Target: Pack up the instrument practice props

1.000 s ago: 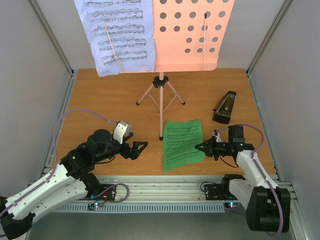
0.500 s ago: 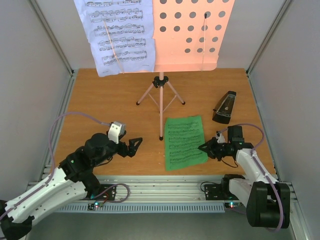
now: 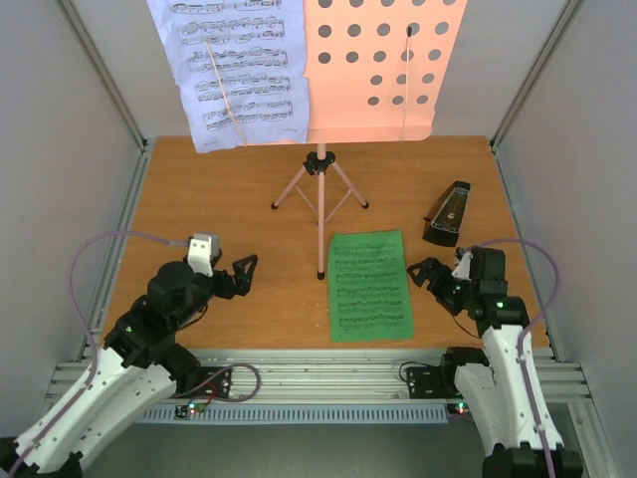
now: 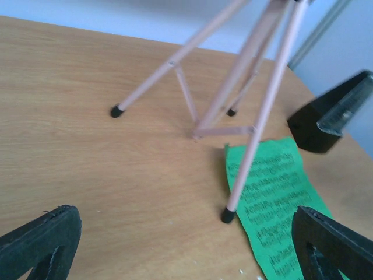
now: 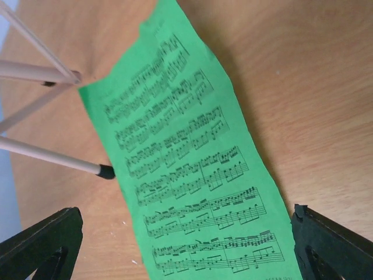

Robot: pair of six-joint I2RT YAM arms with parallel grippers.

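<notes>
The pink music stand [image 3: 383,70] rises at the back on its tripod legs [image 3: 318,189], with a white sheet [image 3: 239,75] of music on the left of its hole-punched desk. A green sheet [image 3: 370,284] lies flat on the table, right of the stand's front leg. The black metronome [image 3: 448,214] stands at the right. My right gripper [image 3: 426,282] is open just right of the green sheet; in its wrist view the green sheet [image 5: 186,163] lies below the wide jaws. My left gripper [image 3: 245,276] is open and empty left of the front leg [image 4: 242,175].
The wooden table [image 3: 219,199] is walled by grey panels left and right. An aluminium rail [image 3: 328,373] runs along the near edge by the arm bases. The stand's desk overhangs the back of the table.
My right gripper has opened and let go of the green sheet, which now lies flat; that arm has drawn back to the right. My left arm has moved left, still open.
</notes>
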